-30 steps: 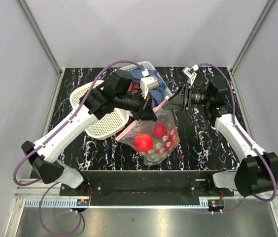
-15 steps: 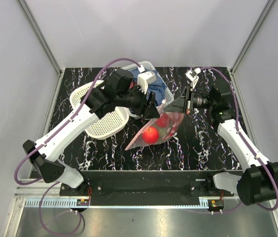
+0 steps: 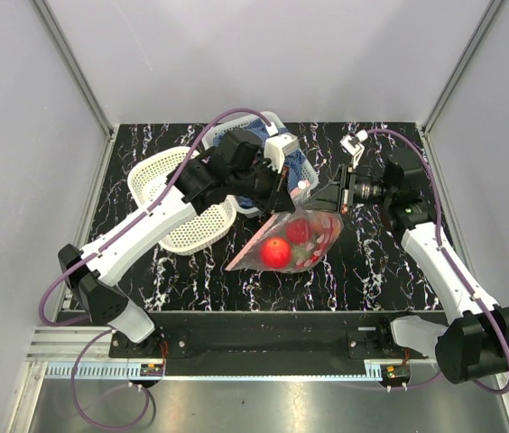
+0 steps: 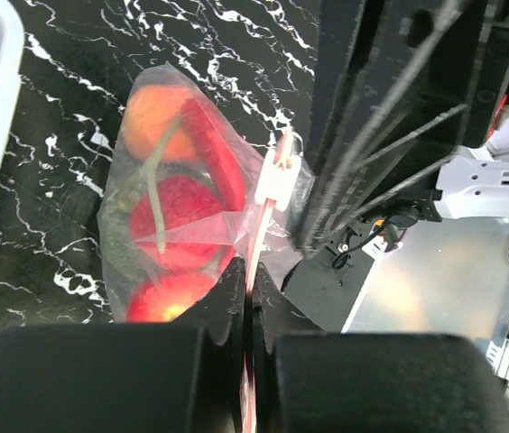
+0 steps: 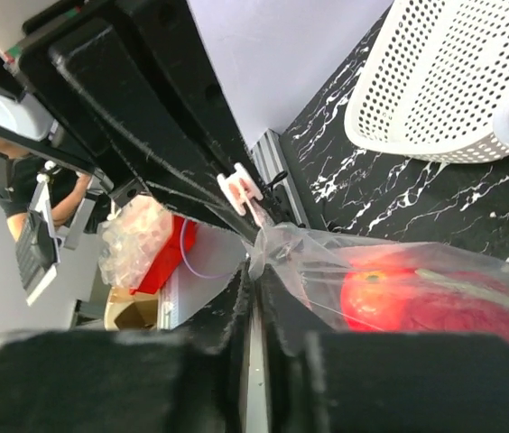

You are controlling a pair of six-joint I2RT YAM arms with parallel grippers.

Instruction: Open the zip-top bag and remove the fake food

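I hold the zip-top bag (image 3: 295,236) between my two grippers, over the middle of the table (image 3: 372,266), a little toward its near edge and just beside the white basket (image 3: 187,203). My left gripper (image 4: 247,281) is clenched on the pink top strip of the bag. My right gripper (image 5: 253,271) is also pinched on the bag's upper edge, from the opposite side. The white slider (image 4: 277,180) sits at the strip's far end, beyond the two pinches. The fake food (image 3: 277,252) is all inside: red round fruits and one orange-peach fruit, lying heavy in the lower part. I cannot tell if the low corner of the bag touches the table.

What I worry about is this. The plastic is thin and smooth, and the fruits pull it down, so one pinch may slip off when I draw the grippers apart. If both jaws hold both lips together, the pull will only stretch or tear the strip, not open it. And if the mouth opens while it is tilted, the round fruits may roll toward the near edge.
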